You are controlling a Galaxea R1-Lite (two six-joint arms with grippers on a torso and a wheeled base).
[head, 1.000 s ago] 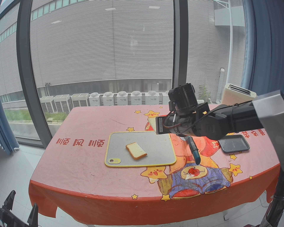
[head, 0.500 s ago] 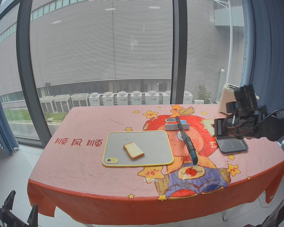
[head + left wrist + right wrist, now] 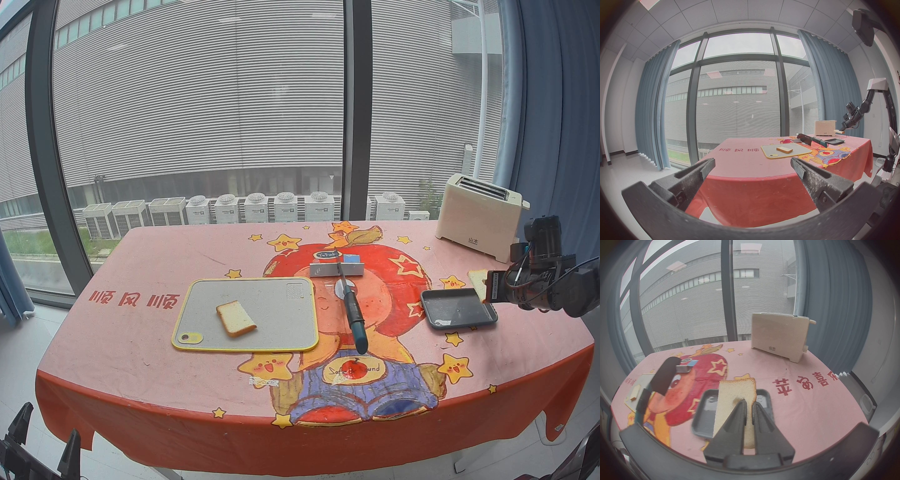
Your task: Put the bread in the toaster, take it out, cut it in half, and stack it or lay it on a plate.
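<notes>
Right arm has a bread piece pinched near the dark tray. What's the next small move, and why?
Probably lower the right gripper to lay its bread piece in the dark tray: the piece is held over the tray, and a second piece waits on the cutting board.

The right arm [image 3: 556,290] is matte black, with a stubby cylindrical camera housing [image 3: 544,236] above the right pincer [image 3: 487,287] and thin looping cables [image 3: 522,275] and a white label [image 3: 493,287] just behind that pincer. Its fingers [image 3: 731,427] are slim black wedges. The left pincer [image 3: 753,162] is dark grey, scuffed pale, with a small screw [image 3: 822,198] in each finger
</notes>
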